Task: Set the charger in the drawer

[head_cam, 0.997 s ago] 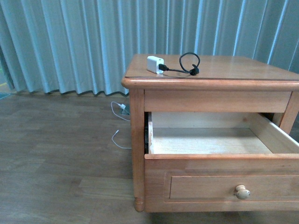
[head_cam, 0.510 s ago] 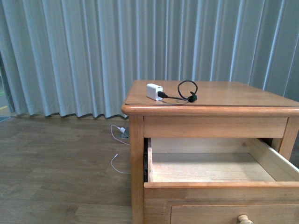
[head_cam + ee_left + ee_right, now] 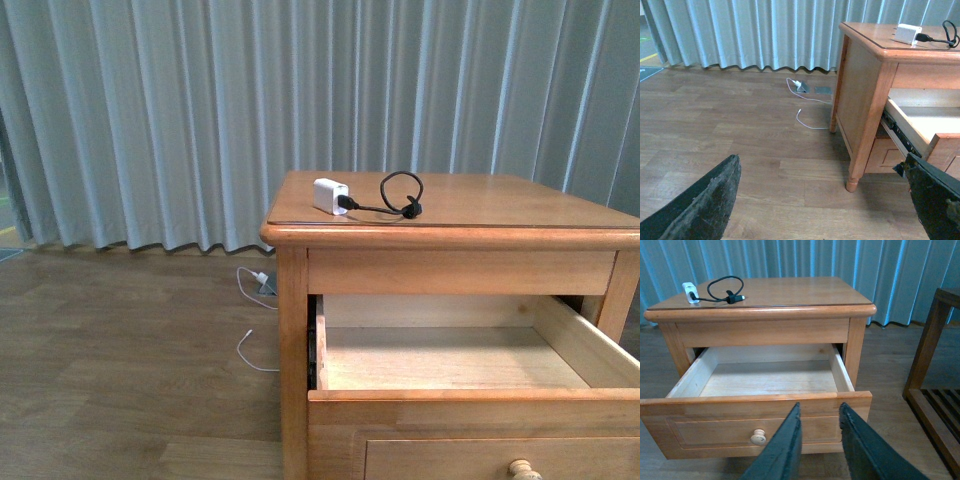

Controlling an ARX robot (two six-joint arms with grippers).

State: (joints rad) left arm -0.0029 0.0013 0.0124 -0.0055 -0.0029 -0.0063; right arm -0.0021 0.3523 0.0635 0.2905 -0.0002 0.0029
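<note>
**Honey-brown drawer (image 3: 760, 405) open, charger (image 3: 332, 195) up top**

Your right gripper (image 3: 820, 407) hangs just before the drawer front, fingers narrowly apart, empty. The charger lies beyond and above it on the nightstand top (image 3: 500, 195). Your left gripper (image 3: 821, 165) gapes wide, empty. The drawer's out, I'd say, for a straight drop.

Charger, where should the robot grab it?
By the white block of the charger, from straight above, pinching its two long sides. It lies flat on the table top with free space around; the thin black cable leaves one end and would likely slip.
</note>
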